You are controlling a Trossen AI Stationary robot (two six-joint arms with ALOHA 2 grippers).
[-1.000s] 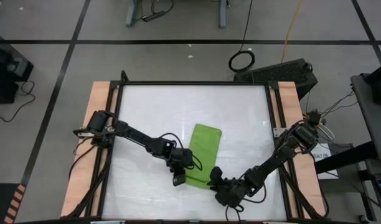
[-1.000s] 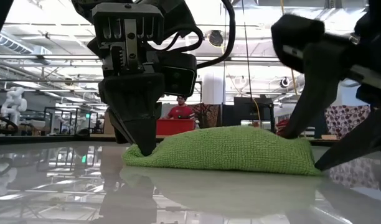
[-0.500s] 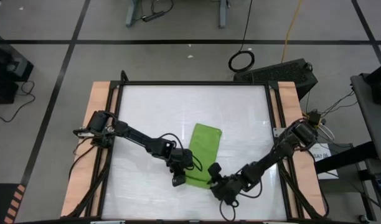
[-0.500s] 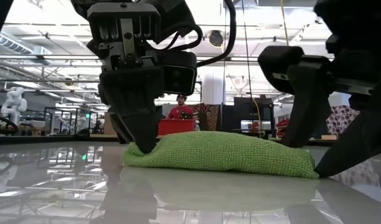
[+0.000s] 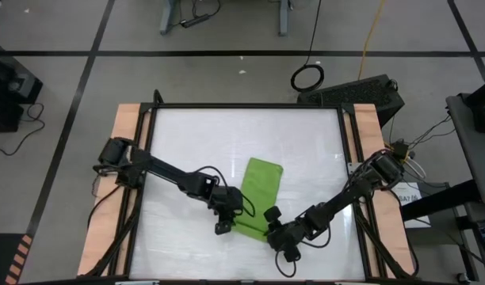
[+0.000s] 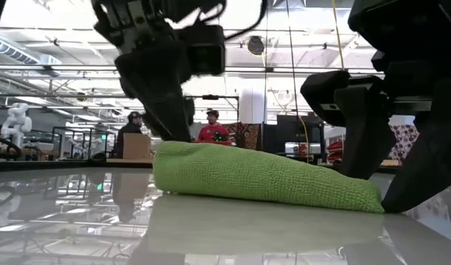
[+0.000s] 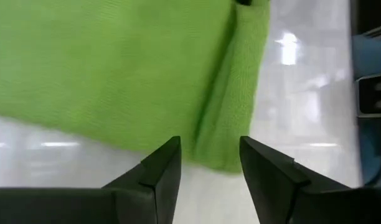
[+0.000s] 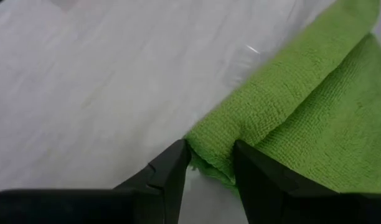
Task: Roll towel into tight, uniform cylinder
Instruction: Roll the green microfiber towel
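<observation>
The lime-green towel [image 5: 261, 184] lies on the white table right of centre. Its near end is rolled into a thick roll [image 6: 262, 175] that rests on the tabletop, and the flat rest stretches toward the far edge. My left gripper [image 7: 209, 157] stands open just above the roll's left end [image 5: 231, 224]; whether it touches the cloth, I cannot tell. My right gripper [image 8: 210, 163] is at the roll's right end [image 6: 373, 200], shut on it. My right gripper has the right end of the roll [image 8: 218, 154] between its two fingers, with the cloth filling the gap. One finger [image 6: 362, 136] stands on the roll's far side and the other [image 6: 424, 173] on its near side, slanting down from above. That end lies low on the table.
Wooden rails [image 5: 127, 158] and a black frame border the table on both sides. White tabletop [image 5: 195, 142] stretches away left of and beyond the towel. People [image 6: 213, 132] stand far off in the room behind the table.
My left gripper has opened, let go of the roll's left end and risen a little. The roll has turned over toward the far edge, and its left end now stands thicker and higher. My right gripper has followed slightly toward the far left, keeping the right end.
</observation>
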